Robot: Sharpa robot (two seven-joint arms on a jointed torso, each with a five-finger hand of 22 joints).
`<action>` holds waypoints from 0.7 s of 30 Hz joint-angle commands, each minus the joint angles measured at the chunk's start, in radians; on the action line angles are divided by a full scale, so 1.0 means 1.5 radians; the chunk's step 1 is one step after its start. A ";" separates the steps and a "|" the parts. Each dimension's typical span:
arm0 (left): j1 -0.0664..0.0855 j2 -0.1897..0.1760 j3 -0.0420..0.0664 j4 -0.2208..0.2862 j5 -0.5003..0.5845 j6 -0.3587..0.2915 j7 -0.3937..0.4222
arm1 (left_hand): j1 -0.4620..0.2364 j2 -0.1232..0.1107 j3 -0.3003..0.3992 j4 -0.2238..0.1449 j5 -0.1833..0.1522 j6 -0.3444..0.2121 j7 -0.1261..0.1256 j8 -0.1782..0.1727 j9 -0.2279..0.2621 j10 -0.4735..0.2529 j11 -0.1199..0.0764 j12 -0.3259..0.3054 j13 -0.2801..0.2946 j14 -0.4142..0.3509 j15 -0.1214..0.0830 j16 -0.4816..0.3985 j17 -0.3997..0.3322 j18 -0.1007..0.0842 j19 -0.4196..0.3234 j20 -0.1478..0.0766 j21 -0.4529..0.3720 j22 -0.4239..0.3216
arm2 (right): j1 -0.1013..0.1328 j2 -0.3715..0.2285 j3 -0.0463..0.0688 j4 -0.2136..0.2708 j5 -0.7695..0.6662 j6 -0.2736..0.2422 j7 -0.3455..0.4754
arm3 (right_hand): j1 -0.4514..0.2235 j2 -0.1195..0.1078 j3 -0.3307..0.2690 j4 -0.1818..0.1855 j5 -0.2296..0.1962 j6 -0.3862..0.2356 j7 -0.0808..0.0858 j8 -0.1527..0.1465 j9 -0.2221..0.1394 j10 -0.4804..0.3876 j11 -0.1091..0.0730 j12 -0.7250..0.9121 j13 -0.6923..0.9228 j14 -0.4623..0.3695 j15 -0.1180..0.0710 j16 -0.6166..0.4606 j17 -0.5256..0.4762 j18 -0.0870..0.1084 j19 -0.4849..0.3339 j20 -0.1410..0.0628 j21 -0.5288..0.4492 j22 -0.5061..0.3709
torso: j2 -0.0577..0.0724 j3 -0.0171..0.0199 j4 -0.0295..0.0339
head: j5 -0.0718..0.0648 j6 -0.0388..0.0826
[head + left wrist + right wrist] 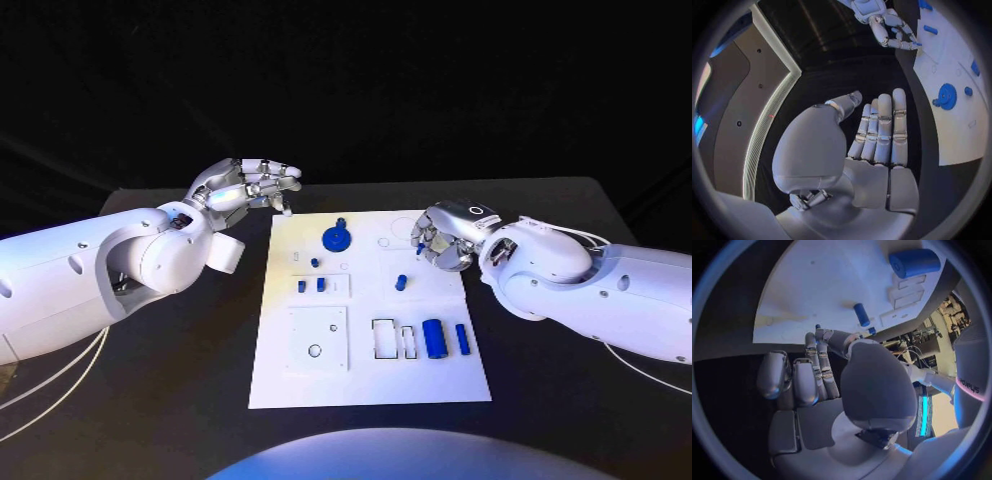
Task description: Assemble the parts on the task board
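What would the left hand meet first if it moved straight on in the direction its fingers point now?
Probably nothing close. In the left wrist view the left hand points along bare black table beside the task board, toward the right hand farther off. Depth is unclear.

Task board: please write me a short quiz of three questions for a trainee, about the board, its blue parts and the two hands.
1. True or false: on the task board, the thick blue cylinder lies beside a thinner blue bar, at the end nearest the robot.
2. Which hand hangs over the board's edge? A) the left hand B) the right hand C) both
3. Fill in: the round blue gear lies at the board's ___ end (near or far from the robot).

Key: 1 true; 2 B, as the left hand is off the board, by its far corner; 3 far.
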 commanded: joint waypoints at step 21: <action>0.000 0.013 0.000 -0.006 -0.001 0.010 0.004 | 0.001 0.001 -0.004 -0.002 -0.002 -0.005 -0.001 0.002 0.001 -0.004 0.001 -0.003 -0.001 -0.004 0.000 -0.004 -0.001 0.008 -0.002 0.003 -0.003 -0.001 | -0.006 0.073 0.003 0.100 0.011 0.000 0.013 | 0.004 0.010 0.006 0.001 0.002 0.004 0.000 0.002 0.001 0.013 -0.007 0.004 0.001 0.024 -0.005 0.002 -0.001 -0.007 0.002 -0.002 0.002 -0.001 | -0.001 -0.0004 0.0003 | 0.040 -0.011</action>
